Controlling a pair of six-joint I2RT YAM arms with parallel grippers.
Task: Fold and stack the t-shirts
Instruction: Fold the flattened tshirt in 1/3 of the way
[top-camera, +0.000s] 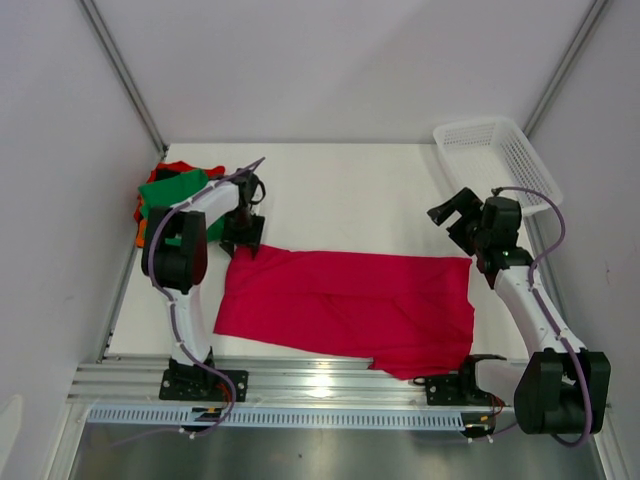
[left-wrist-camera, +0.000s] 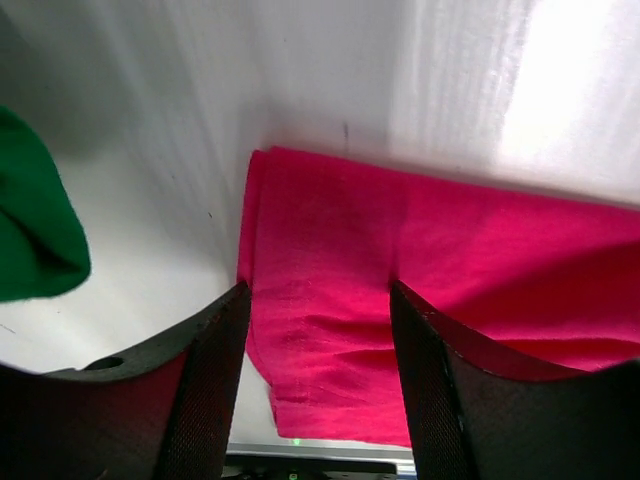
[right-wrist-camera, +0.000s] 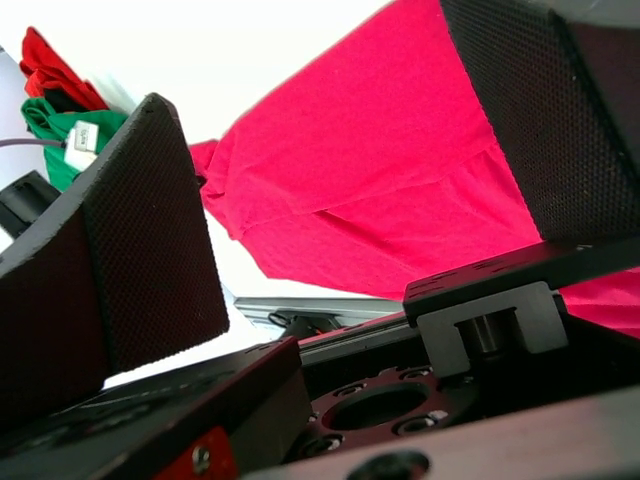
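Observation:
A crimson-red t-shirt (top-camera: 350, 305) lies folded lengthwise across the middle of the table; it also shows in the left wrist view (left-wrist-camera: 420, 260) and the right wrist view (right-wrist-camera: 380, 170). A pile of folded t-shirts, green (top-camera: 170, 190) on top with red and orange beneath, sits at the far left. My left gripper (top-camera: 243, 232) is open and empty just above the shirt's far left corner. My right gripper (top-camera: 455, 215) is open and empty, raised beyond the shirt's far right corner.
A white plastic mesh basket (top-camera: 495, 160) stands at the far right corner. An aluminium rail (top-camera: 330, 385) runs along the near table edge; the shirt's near right part hangs over it. The table (top-camera: 340, 190) is white.

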